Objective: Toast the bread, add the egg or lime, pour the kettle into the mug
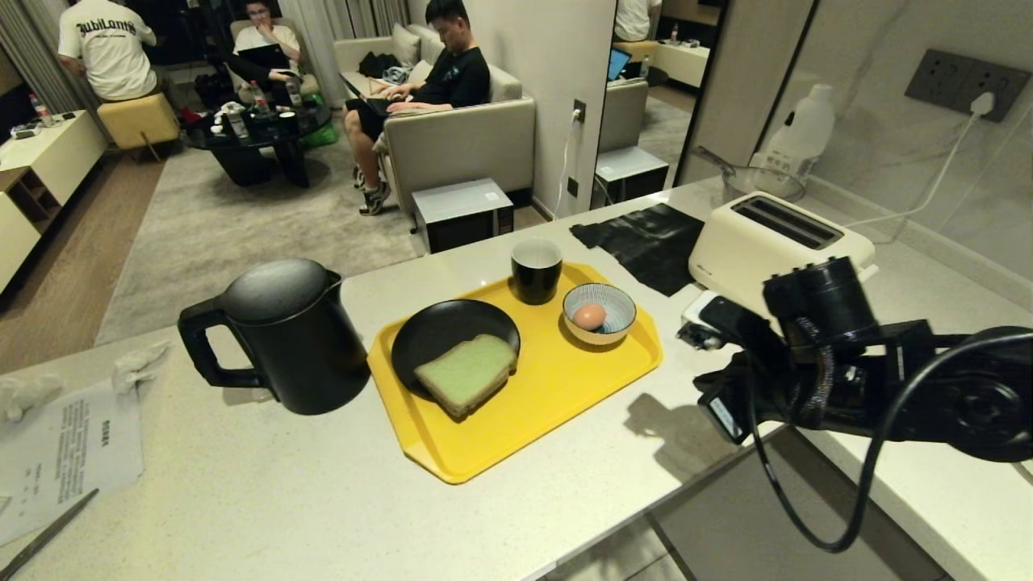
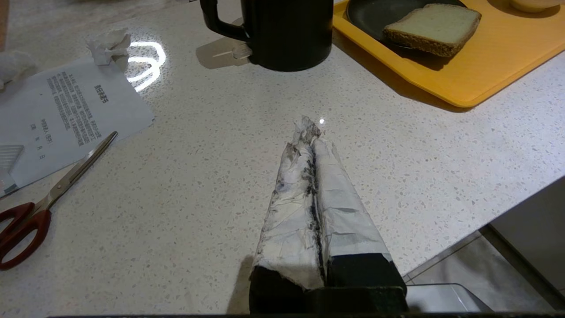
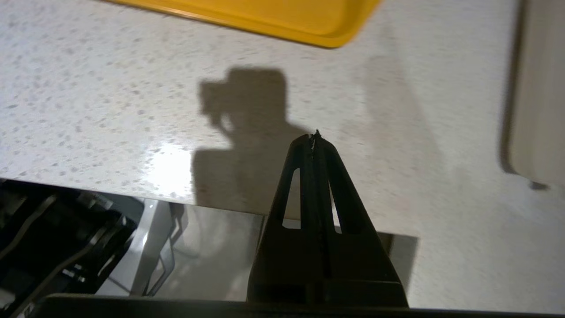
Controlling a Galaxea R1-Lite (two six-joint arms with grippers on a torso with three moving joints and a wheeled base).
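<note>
1. The thick slice of bread with a pale green face and tan-brown crust (image 1: 468,374) lies flat on a round matte-black plate (image 1: 440,327), at the 9 o'clock side of the yellow plastic tray (image 1: 557,387) on the speckled white counter (image 1: 266,484). I judge it light, soft and easy to crush, so a gentle pinch across the crust edges, at the corner that hangs over the plate rim, looks best.
2. The small light-brown egg (image 1: 590,315) sits in a small bowl with fine blue-white stripes (image 1: 617,327) at 3 o'clock on the tray. It is probably smooth, fragile and ready to roll, so it needs a soft hold around its middle.
3. The tall matte-black kettle with loop handle (image 1: 282,339) stands just beside the tray at 9 o'clock. If it is full it will be heavy; the handle is the place to take it.
4. The small glossy black mug, white inside (image 1: 536,269), stands at 12 o'clock on the tray.
5. The cream two-slot toaster (image 1: 779,238) stands at about 2 o'clock from the tray.
6. The right gripper (image 3: 314,138) is above the counter edge, between tray and toaster; its black fingers are pressed together and hold nothing.
7. The left gripper (image 2: 311,130), wrapped in white tape, hangs at 6 o'clock from the kettle, fingers also closed and empty.
</note>
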